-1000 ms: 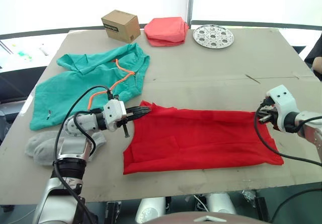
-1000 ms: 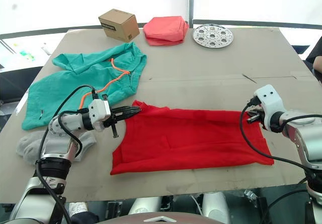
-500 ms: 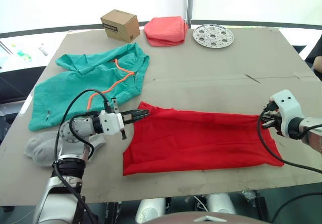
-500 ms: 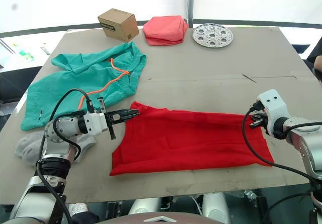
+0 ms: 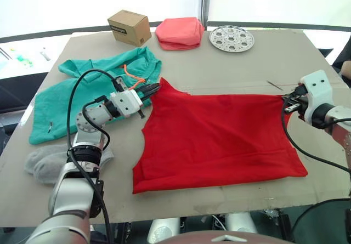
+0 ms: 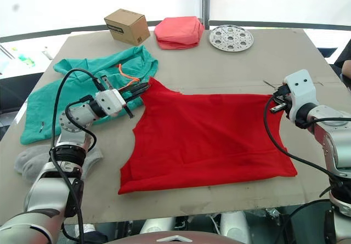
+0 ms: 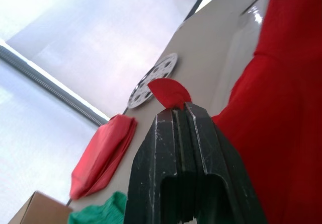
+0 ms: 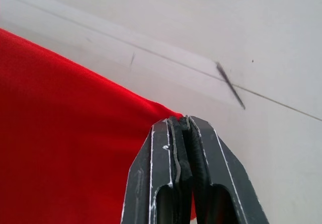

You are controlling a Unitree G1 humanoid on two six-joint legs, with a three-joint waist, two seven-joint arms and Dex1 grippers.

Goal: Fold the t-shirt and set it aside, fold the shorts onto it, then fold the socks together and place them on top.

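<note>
The red t-shirt (image 5: 219, 137) lies spread across the middle of the table, stretched between my two grippers. My left gripper (image 5: 155, 86) is shut on its far left corner, and a red tip of cloth pokes past the fingers (image 7: 176, 133). On the far right corner my right gripper (image 5: 285, 98) is shut, cloth pinched between its fingers (image 8: 183, 153). The teal shorts (image 5: 77, 98) with an orange cord lie crumpled at the left, just behind the left gripper. Grey socks (image 5: 46, 159) lie at the front left, beside my left arm.
At the table's far edge stand a cardboard box (image 5: 130, 28), a folded salmon-pink cloth bundle (image 5: 178, 33) and a round perforated metal disc (image 5: 232, 38). The table's front edge runs just below the shirt's hem.
Both grippers have moved away from me toward the far side, drawing the shirt's upper edge with them. The shirt went from a narrow folded band to a wider sheet, its far edge held up off the table.
</note>
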